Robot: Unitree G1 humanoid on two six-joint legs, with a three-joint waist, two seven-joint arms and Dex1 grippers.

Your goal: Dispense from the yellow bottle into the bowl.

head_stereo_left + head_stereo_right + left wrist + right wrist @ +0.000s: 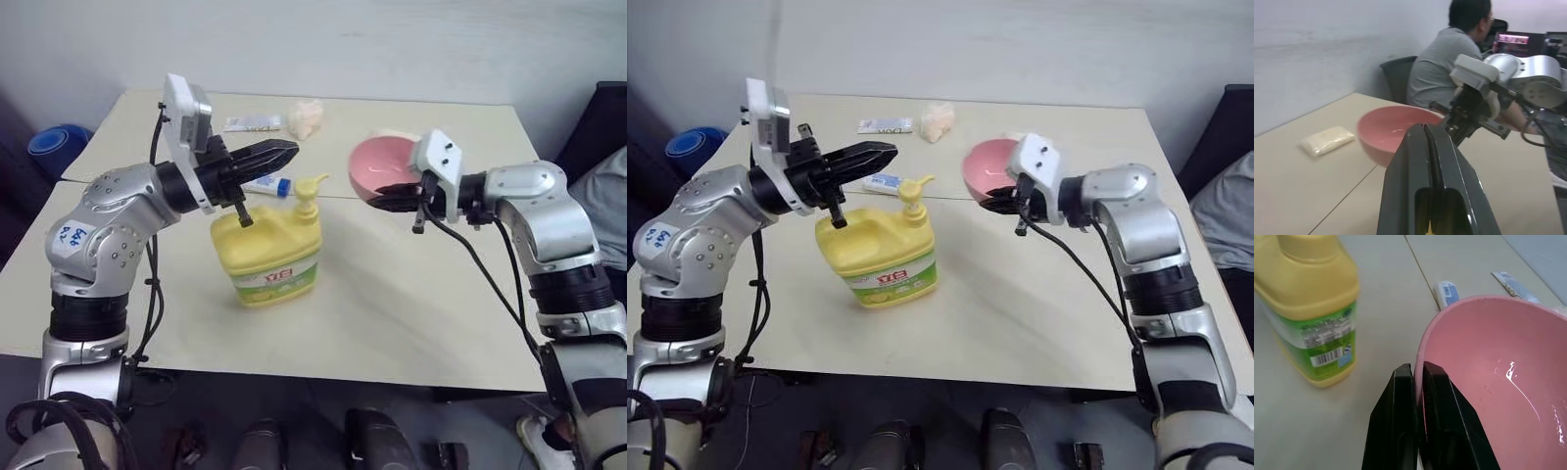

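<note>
Yellow bottle [266, 254] at frame centre; bowl [383, 166] rim clamped by right gripper [392, 197], left gripper [277, 152] clenched empty. Bowl to be brought under the nozzle.

Bottle label: on the yellow bottle [266, 255] you see red characters, not legible.
Barcode: printed on its back label, digits unreadable.
Arm sticker: handwriting, illegible.

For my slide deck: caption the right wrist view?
Right gripper pinches the tilted pink bowl's rim, yellow bottle standing beside it.
</note>
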